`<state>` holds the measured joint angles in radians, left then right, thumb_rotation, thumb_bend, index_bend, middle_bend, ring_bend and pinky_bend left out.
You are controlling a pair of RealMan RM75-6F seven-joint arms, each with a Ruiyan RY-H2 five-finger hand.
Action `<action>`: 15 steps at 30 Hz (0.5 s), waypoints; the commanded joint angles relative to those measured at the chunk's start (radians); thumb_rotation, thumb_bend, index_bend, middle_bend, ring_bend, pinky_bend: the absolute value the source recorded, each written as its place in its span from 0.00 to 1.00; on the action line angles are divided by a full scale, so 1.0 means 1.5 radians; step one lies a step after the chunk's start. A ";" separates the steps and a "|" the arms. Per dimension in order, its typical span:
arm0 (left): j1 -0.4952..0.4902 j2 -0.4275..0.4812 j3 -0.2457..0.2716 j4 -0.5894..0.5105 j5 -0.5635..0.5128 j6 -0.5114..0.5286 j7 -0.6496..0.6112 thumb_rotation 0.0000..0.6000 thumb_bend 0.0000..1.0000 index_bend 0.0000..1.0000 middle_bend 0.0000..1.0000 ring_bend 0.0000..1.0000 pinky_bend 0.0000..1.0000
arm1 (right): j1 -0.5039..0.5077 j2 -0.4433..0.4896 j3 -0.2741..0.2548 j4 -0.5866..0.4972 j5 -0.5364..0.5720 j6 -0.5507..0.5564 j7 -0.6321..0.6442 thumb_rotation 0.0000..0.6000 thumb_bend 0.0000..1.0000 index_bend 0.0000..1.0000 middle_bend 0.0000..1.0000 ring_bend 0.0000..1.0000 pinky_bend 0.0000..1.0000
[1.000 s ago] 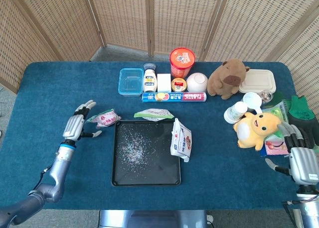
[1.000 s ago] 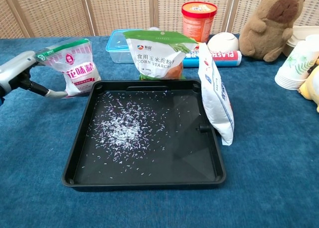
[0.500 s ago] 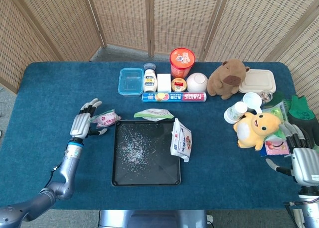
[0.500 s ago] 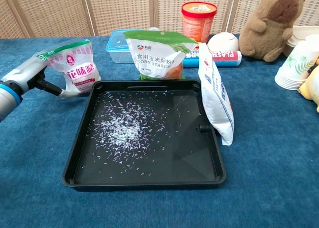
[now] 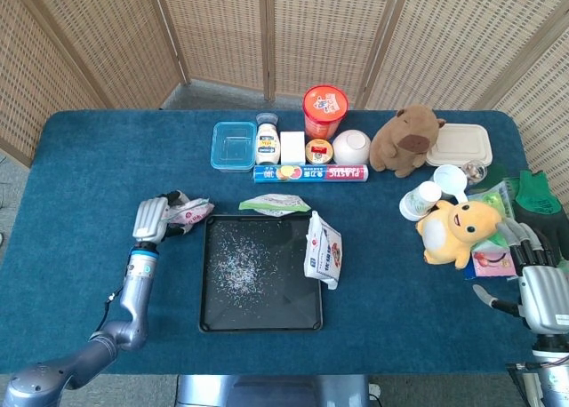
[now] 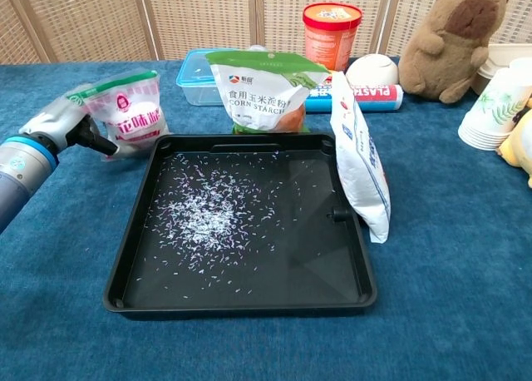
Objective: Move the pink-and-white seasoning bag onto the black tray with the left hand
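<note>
The pink-and-white seasoning bag (image 5: 189,212) (image 6: 135,111) stands on the blue cloth just off the far left corner of the black tray (image 5: 208,283) (image 6: 131,256). My left hand (image 5: 153,219) (image 6: 60,125) grips the bag's left edge, with fingers curled behind it and the thumb across its front, and the bag bulges under the squeeze. The tray's floor is scattered with white grains. My right hand (image 5: 540,287) hovers over the table's near right corner, fingers apart and holding nothing; only the head view shows it.
A corn starch bag (image 5: 274,204) (image 6: 264,90) stands at the tray's far edge. A blue-and-white bag (image 5: 323,250) (image 6: 359,160) leans on its right rim. Containers, a foil roll (image 5: 311,172) and a capybara plush (image 5: 404,139) line the back; a yellow plush (image 5: 458,229) sits right.
My left hand moved right to the seasoning bag and its spread fingers closed around the bag's left edge. The bag tilted and bulged. The right hand stayed put.
</note>
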<state>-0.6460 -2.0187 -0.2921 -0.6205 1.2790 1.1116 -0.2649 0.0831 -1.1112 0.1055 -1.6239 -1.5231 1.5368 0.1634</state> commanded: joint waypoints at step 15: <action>0.028 0.154 0.107 -0.110 0.147 0.119 0.009 1.00 0.34 0.73 0.66 0.63 0.64 | 0.003 -0.005 -0.002 0.000 0.003 -0.008 -0.010 1.00 0.00 0.01 0.00 0.01 0.00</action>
<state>-0.6171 -1.8545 -0.1746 -0.7234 1.4432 1.2430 -0.2896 0.0880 -1.1180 0.1031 -1.6239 -1.5190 1.5253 0.1484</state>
